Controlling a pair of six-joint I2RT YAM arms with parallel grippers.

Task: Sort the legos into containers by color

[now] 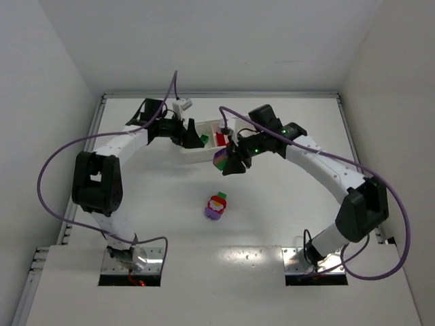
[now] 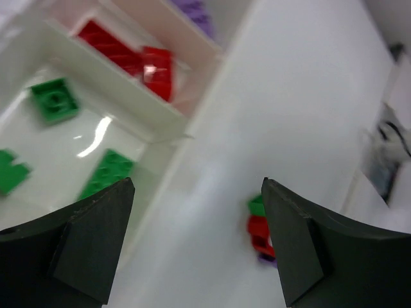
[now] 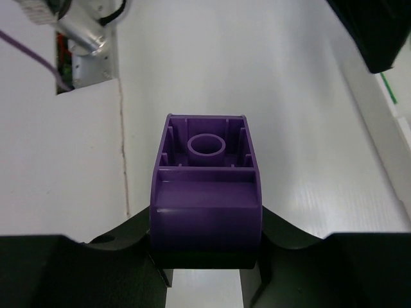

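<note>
My right gripper (image 3: 205, 260) is clamped on a stack of purple, orange-red and green bricks, held above the table (image 1: 285, 210) just beside the tray (image 1: 194, 152). My left gripper (image 2: 196, 237) hangs with jaws apart and nothing between them, over the near edge of the compartment where green bricks (image 2: 56, 101) lie. Red bricks (image 2: 138, 61) lie in the next compartment, and a mixed clump (image 1: 216, 206) sits on the table, well apart from the tray.

Spread tool (image 2: 198, 192) beside green legos (image 2: 56, 101) in tray (image 2: 168, 122)

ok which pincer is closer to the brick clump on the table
Right. The right pincer, holding a multi-coloured stack of bricks, hangs just beyond the clump; the left pincer is farther off, open at the tray's green end.
</note>
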